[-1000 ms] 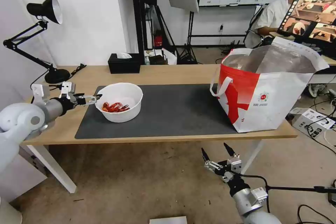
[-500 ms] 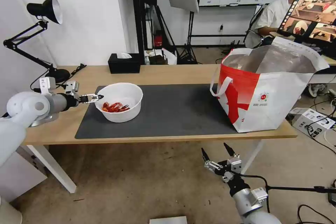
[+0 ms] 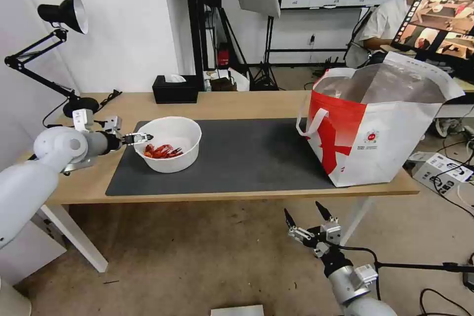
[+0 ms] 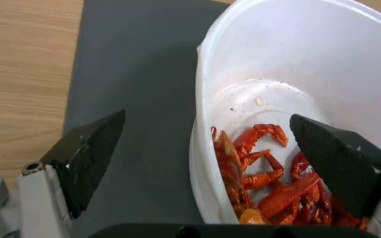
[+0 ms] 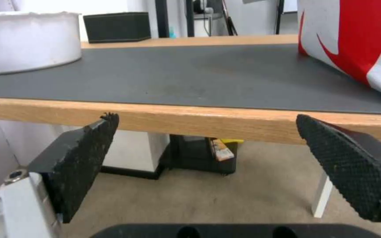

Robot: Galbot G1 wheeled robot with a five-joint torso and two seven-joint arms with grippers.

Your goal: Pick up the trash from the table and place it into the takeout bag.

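Observation:
A white round bowl (image 3: 174, 131) with red crayfish shells (image 3: 162, 150) sits on the left part of the dark grey mat (image 3: 247, 158) on the table (image 3: 237, 101). My left gripper (image 3: 141, 137) is open at the bowl's left rim. In the left wrist view the left gripper (image 4: 208, 115) straddles the bowl (image 4: 296, 59) wall, one finger over the mat, the other above the shells (image 4: 261, 178). The takeout bag (image 3: 385, 133) stands open at the table's right end. My right gripper (image 3: 302, 209) hangs open below the table's front edge.
A black tissue box (image 3: 175, 89) sits at the table's back edge. A black desk lamp (image 3: 74, 104) stands at the back left corner behind my left arm. The right wrist view looks along the mat (image 5: 208, 79) toward the bowl (image 5: 27, 39) and bag (image 5: 353, 43).
My left gripper has moved right and rolled, from beside the bowl to astride its left rim. The right arm, bowl and bag have not moved.

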